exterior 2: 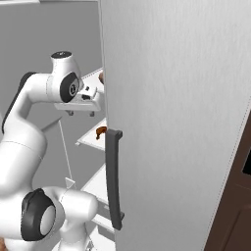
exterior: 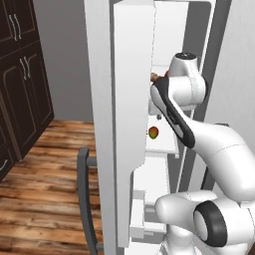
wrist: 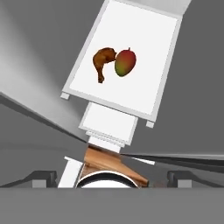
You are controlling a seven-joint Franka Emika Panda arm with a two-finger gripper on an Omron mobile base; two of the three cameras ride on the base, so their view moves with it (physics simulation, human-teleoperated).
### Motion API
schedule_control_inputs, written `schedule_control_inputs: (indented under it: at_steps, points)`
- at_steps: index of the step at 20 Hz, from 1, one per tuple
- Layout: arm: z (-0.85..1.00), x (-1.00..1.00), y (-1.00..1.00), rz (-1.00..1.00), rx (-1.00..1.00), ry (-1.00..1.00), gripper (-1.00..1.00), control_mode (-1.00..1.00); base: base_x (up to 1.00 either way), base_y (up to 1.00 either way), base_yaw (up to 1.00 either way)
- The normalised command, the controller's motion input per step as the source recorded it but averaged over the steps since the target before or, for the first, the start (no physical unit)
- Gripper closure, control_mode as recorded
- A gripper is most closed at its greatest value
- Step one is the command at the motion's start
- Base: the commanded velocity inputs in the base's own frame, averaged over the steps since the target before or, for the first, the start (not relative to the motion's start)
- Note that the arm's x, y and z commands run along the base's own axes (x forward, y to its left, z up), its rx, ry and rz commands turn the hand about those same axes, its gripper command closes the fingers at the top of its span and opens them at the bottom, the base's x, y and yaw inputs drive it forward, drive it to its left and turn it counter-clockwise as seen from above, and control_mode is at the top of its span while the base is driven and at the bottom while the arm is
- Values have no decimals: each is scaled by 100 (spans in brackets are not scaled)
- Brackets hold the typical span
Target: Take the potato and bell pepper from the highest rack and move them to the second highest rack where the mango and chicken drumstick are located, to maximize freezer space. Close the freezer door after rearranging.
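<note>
Reaching into the open freezer (exterior: 172, 30), the arm is seen in the left base view with its hand at the upper shelves. The freezer door (exterior: 130, 124) stands edge-on in front. The mango (exterior: 154, 132) is seen on a shelf below the hand, and a small brown and red patch at the door's edge beside the wrist cannot be identified.

From the right base view, the door's outer face and grey handle (exterior 2: 113, 179) are shown. The chicken drumstick (exterior 2: 101, 131) is seen on a shelf, below the hand.

From the hand view, a white shelf (wrist: 148, 87) is looked down upon; the drumstick (wrist: 103, 62) and mango (wrist: 125, 62) lie on it, touching. The fingers (wrist: 177, 176) are spread wide apart, with nothing between them.
</note>
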Motion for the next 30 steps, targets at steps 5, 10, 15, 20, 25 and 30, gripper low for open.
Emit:
schedule_control_inputs:
  at_steps: [5, 10, 15, 20, 25, 30]
  points:
    - [24, 47, -1, -1, 5, -13, -100, -100, 0, 0, 0]
    - [35, 47, -13, 0, 6, -16, -100, -100, 0, 0, 0]
    - [33, 31, -15, 0, 0, -6, -100, -100, 0, 0, 0]
    - [29, 24, 0, 0, 0, 0, -100, -100, 0, 0, 0]
    - [32, 26, 0, 0, 0, 0, -100, -100, 0, 0, 0]
    - [11, 21, 0, 0, 0, 0, -100, -100, 0, 0, 0]
